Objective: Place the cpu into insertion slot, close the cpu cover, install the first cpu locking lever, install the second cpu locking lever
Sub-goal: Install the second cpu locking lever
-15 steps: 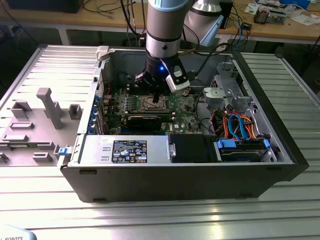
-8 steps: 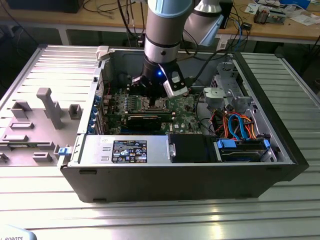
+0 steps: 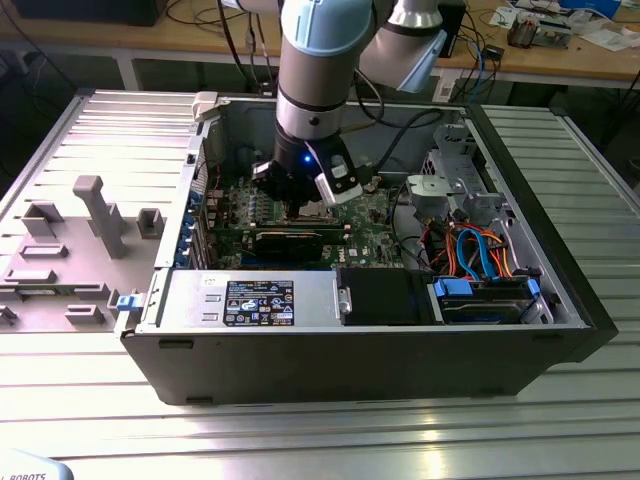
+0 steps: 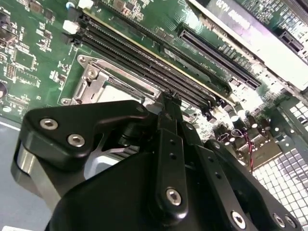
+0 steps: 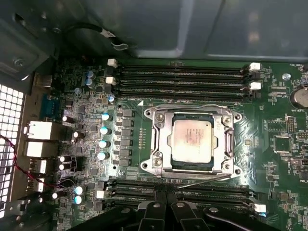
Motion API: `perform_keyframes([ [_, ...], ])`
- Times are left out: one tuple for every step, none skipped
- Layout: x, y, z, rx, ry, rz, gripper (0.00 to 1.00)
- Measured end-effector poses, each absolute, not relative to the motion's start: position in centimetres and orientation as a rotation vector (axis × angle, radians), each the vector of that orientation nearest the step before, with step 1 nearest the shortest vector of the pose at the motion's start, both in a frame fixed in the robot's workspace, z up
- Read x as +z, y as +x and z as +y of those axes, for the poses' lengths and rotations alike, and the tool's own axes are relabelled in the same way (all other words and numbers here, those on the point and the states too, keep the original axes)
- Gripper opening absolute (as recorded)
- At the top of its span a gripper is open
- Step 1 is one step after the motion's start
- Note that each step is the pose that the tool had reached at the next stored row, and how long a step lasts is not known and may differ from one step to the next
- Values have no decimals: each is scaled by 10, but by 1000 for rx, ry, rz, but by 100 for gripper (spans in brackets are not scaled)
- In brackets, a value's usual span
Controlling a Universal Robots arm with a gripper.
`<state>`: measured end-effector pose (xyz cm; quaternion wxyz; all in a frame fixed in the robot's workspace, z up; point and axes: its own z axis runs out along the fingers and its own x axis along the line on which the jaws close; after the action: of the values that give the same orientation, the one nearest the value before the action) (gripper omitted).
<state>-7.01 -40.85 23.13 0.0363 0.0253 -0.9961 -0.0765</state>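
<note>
One cpu (image 5: 192,139) sits under one closed cpu cover (image 5: 159,144); tool (image 5: 166,195) fingers pressed together, empty, beside it.

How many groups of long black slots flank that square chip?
2. One bank of memory slots lies beyond the cpu from the tool; the other runs beside the tool, partly hidden by it.

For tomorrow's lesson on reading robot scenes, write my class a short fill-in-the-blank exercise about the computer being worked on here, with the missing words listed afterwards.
1. The silver chip lies inside the square ____ on the circuit board.
2. The circuit board is coloured ____.
3. In the exterior view the arm's gripper reaches down into an open computer ____.
4. Long black memory slots run along ____ opposite sides of the chip.

Missing words: socket; green; case; two
</note>
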Motion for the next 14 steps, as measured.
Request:
perform_keyframes([
  [230, -72, -409, -246, 92, -3057, 11],
  [225, -73, -409, -249, 99, -3055, 11],
  [222, -73, -409, -250, 100, -3055, 11],
  [218, -74, -409, -255, 102, -3054, 11],
  [217, -75, -409, -263, 106, -3053, 11],
  [216, -78, -409, -276, 113, -3052, 11],
  [214, -80, -409, -291, 119, -3050, 11],
  [212, -81, -409, -303, 123, -3049, 11],
  [210, -81, -409, -304, 128, -3048, 11],
  [209, -81, -410, -304, 132, -3048, 11],
  [209, -81, -410, -306, 135, -3047, 11],
  [208, -81, -410, -322, 137, -3046, 11],
  [208, -81, -410, -332, 137, -3045, 11],
  [208, -81, -410, -333, 137, -3045, 11],
])
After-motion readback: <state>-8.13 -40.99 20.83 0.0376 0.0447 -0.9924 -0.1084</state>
